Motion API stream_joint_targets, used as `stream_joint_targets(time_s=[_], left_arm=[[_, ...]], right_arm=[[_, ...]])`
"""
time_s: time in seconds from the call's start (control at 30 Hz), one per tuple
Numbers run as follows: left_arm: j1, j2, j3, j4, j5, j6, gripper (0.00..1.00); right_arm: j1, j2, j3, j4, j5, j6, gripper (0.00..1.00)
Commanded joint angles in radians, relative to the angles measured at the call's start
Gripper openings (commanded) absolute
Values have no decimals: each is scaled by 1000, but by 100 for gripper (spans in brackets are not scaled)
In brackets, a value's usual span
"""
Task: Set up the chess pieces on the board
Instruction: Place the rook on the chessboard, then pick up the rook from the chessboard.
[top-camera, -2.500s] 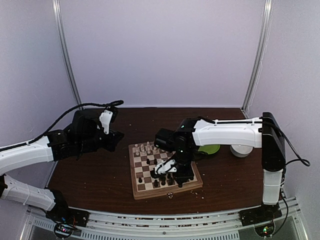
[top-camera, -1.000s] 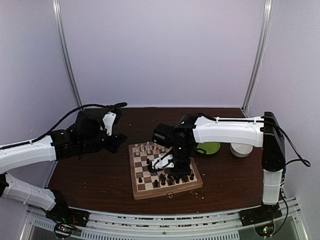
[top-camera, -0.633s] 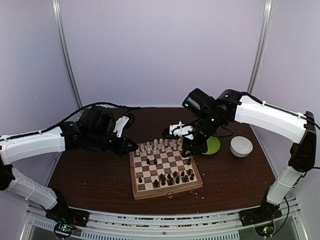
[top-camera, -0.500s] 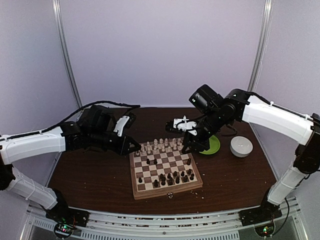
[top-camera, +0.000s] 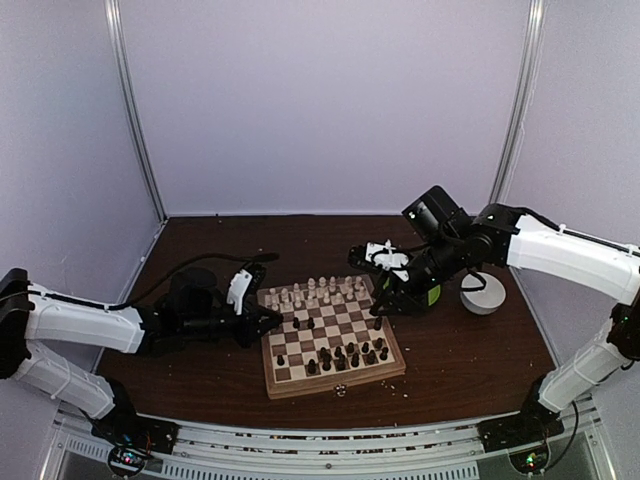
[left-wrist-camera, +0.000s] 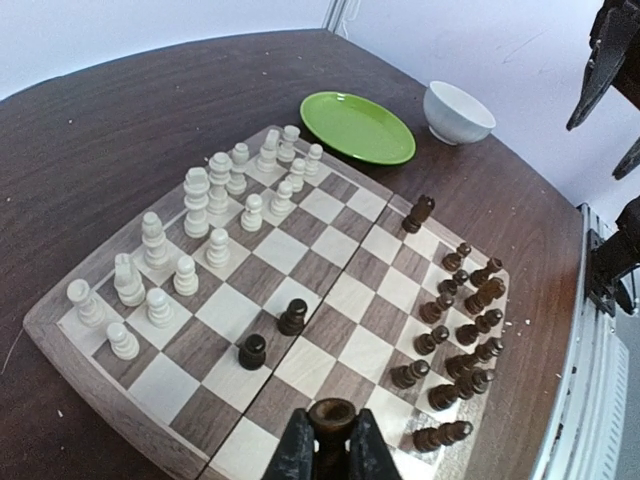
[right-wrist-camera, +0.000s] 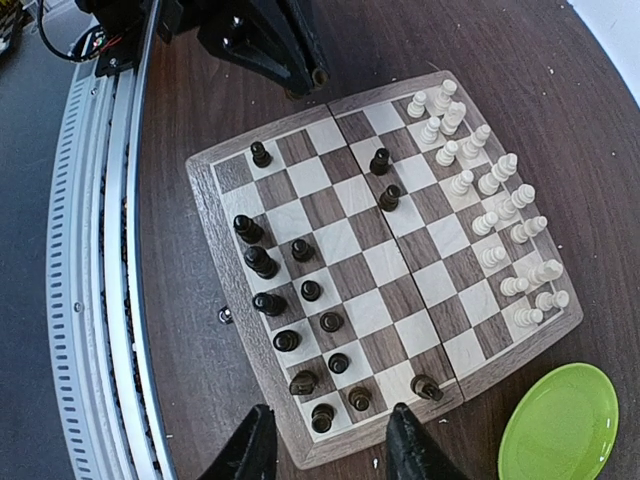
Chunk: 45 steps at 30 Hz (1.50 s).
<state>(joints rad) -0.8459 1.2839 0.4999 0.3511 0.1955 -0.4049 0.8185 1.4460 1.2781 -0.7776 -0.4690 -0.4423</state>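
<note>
My right gripper (right-wrist-camera: 330, 450) has withdrawn, spread and empty; my left gripper (left-wrist-camera: 331, 445) brings a clamped dark piece (left-wrist-camera: 331, 413) to the board (left-wrist-camera: 375, 350).

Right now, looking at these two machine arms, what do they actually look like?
The left arm and right arm are smooth white tubes linked by chunky black joints. The left gripper and right gripper are black, each with two slim dark fingers. A thin black cable loops along the left arm.
</note>
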Motion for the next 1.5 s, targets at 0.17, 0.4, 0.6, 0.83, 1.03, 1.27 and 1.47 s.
stream_joint_targets(time_s=[0.17,0.4,0.6,0.83,1.03,1.27,1.47], left_arm=[[-59,208,-99,462,-133,49,0],[-59,370,-118,604,-133,59,2],[-59,376,-122,576,-140,67,11],[-59,200,-34,271,-164,124,22],[-56,101,117,-92,-235,135,30],[-50,248,458,-684,-192,113,30],[-50,316,568,-844,-182,104,33]], right_arm=[[-34,-10,-28,90,-57,20,38],[-43,3,-37,80,-56,2,38],[-57,-4,-52,92,-51,5,38],[-59,1,-51,86,-57,1,38],[-59,-9,-57,84,-58,-6,39],[-59,-2,-69,72,-28,-41,39],[-60,-15,-71,71,-19,-47,39]])
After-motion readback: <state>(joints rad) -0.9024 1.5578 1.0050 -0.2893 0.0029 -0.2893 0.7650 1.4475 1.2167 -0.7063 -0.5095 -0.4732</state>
